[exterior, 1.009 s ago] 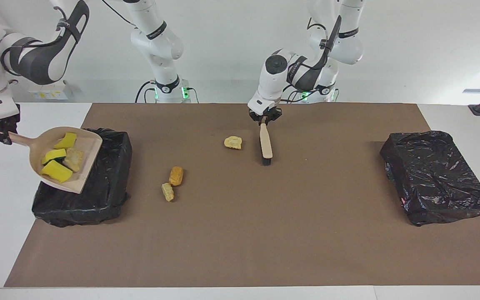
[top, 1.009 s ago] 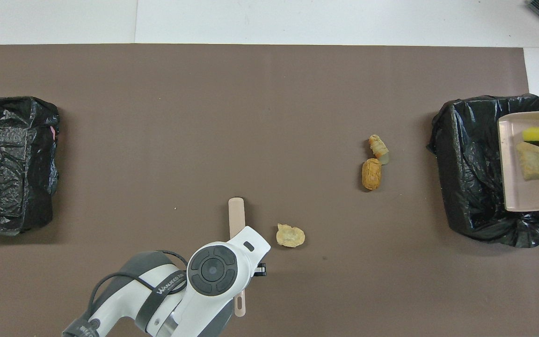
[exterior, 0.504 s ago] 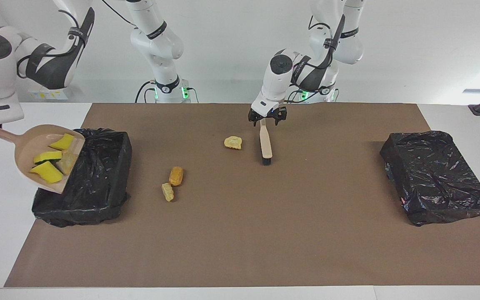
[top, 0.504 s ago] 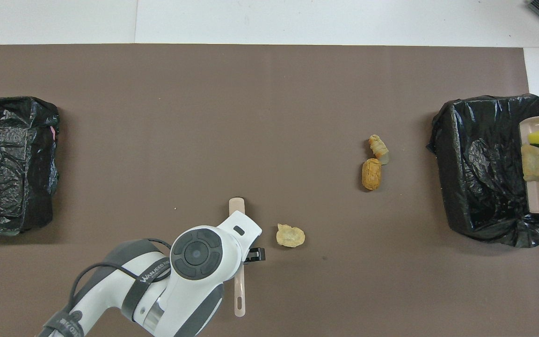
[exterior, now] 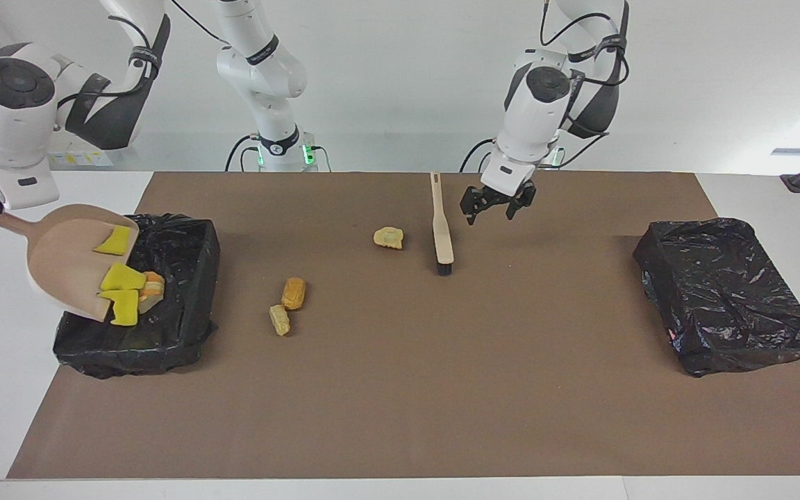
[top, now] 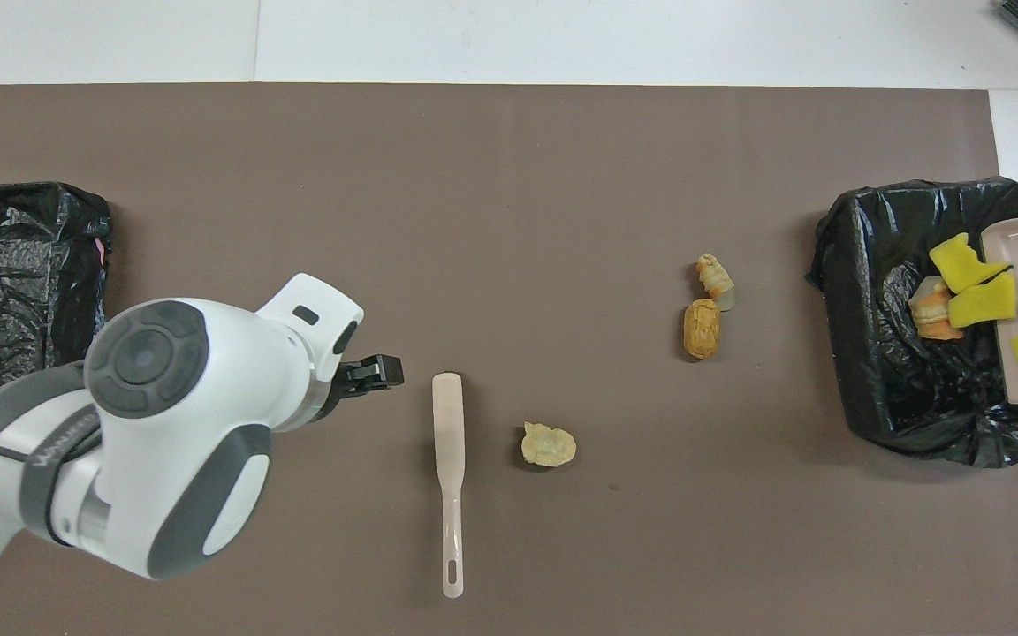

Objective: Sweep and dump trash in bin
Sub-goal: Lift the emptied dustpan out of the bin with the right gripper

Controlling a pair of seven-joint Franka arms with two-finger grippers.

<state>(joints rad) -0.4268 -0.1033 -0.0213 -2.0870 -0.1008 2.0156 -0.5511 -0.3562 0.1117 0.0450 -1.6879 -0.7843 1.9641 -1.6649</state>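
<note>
Table layout — bins at both ends

Brush (exterior: 443,229) lies mid-table, one scrap (exterior: 388,237) just beside it; two scraps (exterior: 287,305) touch, toward the right arm's bin (exterior: 185,305) — dustpan (exterior: 70,264) tilted over it; other bin (exterior: 726,295) well apart.

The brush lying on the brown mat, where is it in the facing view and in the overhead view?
Facing view: brush at upper centre, handle toward the robots, bristles down-picture.
Overhead view: same brush at lower centre, handle toward the bottom edge.
Shared landmark: the pale crinkled scrap beside it, toward the right arm's end.
</note>
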